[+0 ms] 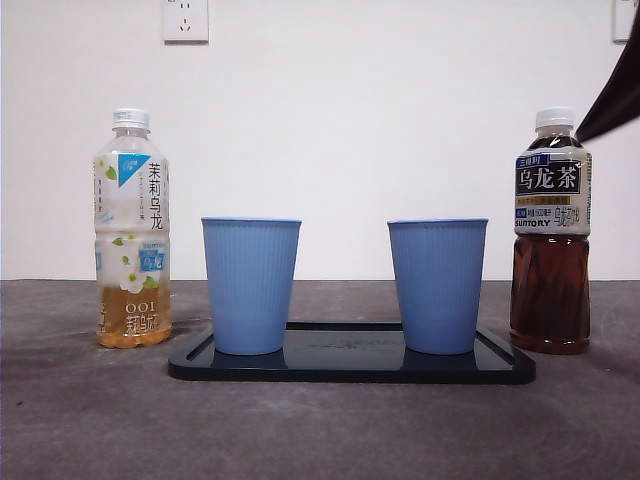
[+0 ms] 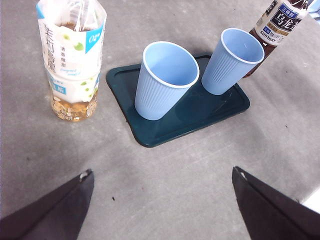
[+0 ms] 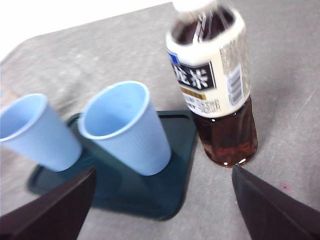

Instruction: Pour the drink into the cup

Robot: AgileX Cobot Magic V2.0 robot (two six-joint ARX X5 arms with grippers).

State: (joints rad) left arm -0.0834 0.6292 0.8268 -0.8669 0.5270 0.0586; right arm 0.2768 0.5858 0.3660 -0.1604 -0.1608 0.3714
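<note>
Right pincer [image 3: 160, 210] hangs with its jaws spread wide and empty, near the dark oolong bottle [image 3: 215, 95] and facing it — the approach step, by my reading, with nothing gripped yet. That bottle stands upright and capped on the table [image 1: 80, 420], just beside the tray's end, not on it. Left pincer [image 2: 162, 205] is likewise spread and empty, hovering back from the jasmine tea bottle [image 2: 72, 55], which stands off the tray's other end, also capped.

Between the bottles lies the dark tray [image 1: 350, 365] carrying two blue cups [image 1: 250, 285], upright, mouths open, well apart from each other. The cup [image 1: 437, 285] nearest the dark bottle looks the likely target.

Next, I judge, the jaws must close around the bottle's body; the cap has to come off before any pour. Room is tight on the cup side — bottle and cup stand near — but open on the bottle's outer side. A socket [image 1: 185, 18] sits on the wall behind.
</note>
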